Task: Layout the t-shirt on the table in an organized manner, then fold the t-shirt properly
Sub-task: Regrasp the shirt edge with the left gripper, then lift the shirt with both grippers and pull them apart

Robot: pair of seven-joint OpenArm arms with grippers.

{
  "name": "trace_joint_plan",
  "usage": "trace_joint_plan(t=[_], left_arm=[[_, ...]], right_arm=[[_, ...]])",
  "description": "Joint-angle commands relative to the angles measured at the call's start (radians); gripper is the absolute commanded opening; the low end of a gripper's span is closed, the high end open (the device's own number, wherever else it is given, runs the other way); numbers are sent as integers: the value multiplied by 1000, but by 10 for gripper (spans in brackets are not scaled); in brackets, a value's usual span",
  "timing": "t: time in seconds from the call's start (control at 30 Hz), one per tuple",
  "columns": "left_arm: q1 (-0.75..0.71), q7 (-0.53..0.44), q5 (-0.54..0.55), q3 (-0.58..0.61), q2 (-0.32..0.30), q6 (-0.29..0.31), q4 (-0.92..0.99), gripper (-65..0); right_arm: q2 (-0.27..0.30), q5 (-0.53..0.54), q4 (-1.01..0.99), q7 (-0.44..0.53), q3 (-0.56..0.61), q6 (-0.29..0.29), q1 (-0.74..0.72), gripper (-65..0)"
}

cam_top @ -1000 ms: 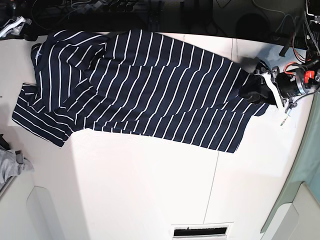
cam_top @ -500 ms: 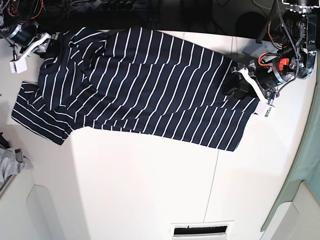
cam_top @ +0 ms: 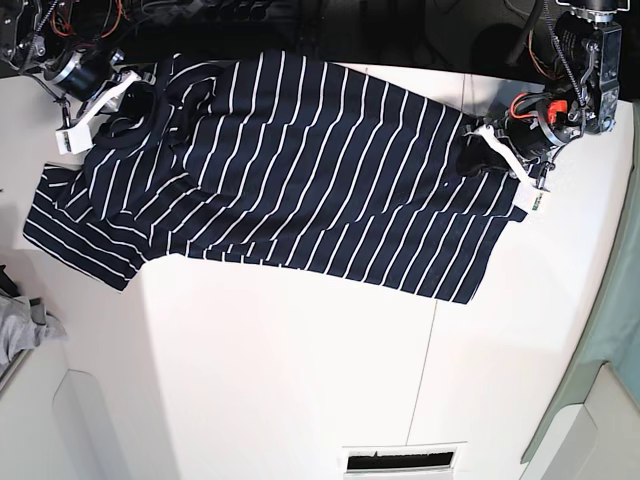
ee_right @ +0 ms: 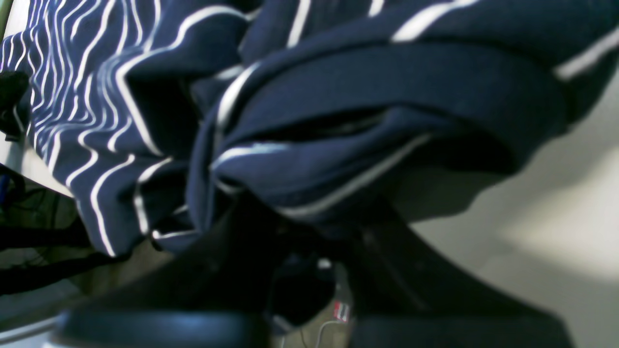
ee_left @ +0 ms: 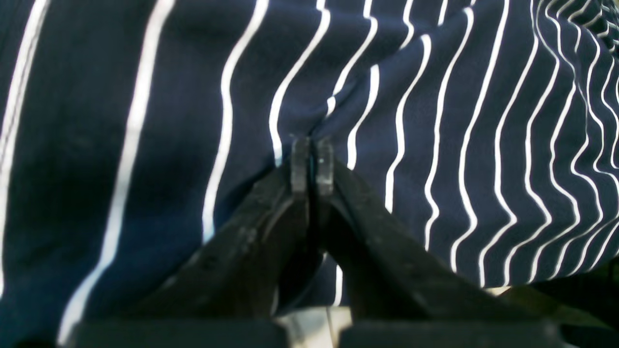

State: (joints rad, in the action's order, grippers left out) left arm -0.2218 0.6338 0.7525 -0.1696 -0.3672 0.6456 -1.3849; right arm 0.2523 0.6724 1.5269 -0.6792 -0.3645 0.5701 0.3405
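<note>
With the left gripper (cam_top: 487,152) pinched shut on the hem and the right gripper (cam_top: 118,98) clamped on the collar end of the t-shirt (cam_top: 290,165) lying across the tabletop (cam_top: 300,360), both should pull apart evenly to flatten wrinkles.

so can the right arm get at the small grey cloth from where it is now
Probably not right away. The right gripper is shut on the t-shirt near the table's far edge, while the grey cloth lies well nearer, past the sleeve. Nothing blocks the path, but it would have to let go first.
</note>
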Motion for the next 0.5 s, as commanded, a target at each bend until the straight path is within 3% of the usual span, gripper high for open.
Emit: trace_joint_plan(t=[0.0,0.17,0.47], left_arm=[[5,-11,60,-8,-32,52,-25,-650],[-42,19,309,-68,-83,52,-133,-650],[-103,121,452,-247,-81,52,-396,-650]], right_arm=[[14,24,30,-5,-10,9,1,-650],[13,141,110,-74,-43,6,46,-650],[13,211,341,-92,-117,11,170,-650]])
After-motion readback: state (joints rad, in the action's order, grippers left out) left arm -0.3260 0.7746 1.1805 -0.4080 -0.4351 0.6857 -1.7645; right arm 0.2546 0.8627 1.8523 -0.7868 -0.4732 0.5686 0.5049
